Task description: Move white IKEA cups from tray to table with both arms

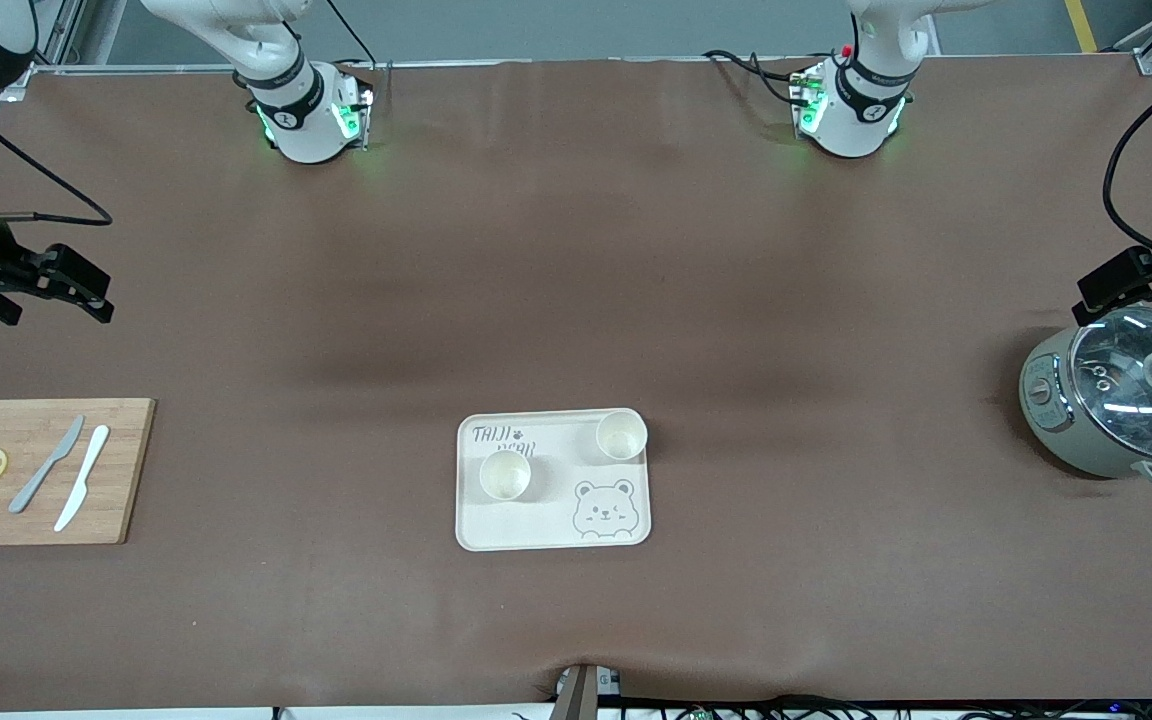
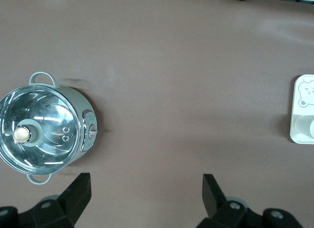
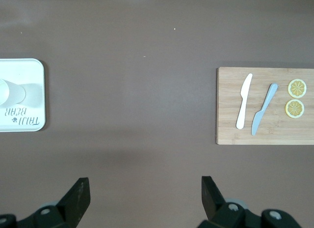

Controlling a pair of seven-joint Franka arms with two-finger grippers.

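Two white IKEA cups stand upright on the bear-print tray [image 1: 536,525] in the middle of the table. One cup [image 1: 505,475] is toward the right arm's end of the tray. The other cup [image 1: 621,434] is in the tray's corner toward the left arm's end. My right gripper [image 1: 54,300] hangs open and empty over the bare cloth by the cutting board; its fingers frame bare cloth in the right wrist view [image 3: 145,188]. My left gripper [image 1: 1136,295] hangs open and empty over the cloth beside the pot, seen also in the left wrist view [image 2: 146,188]. Both are far from the tray.
A grey-green pot with a glass lid [image 1: 1121,390] stands at the left arm's end. A wooden cutting board [image 1: 41,470] with two knives and two lemon slices lies at the right arm's end. The tray's edge shows in the left wrist view [image 2: 294,134] and the right wrist view [image 3: 34,75].
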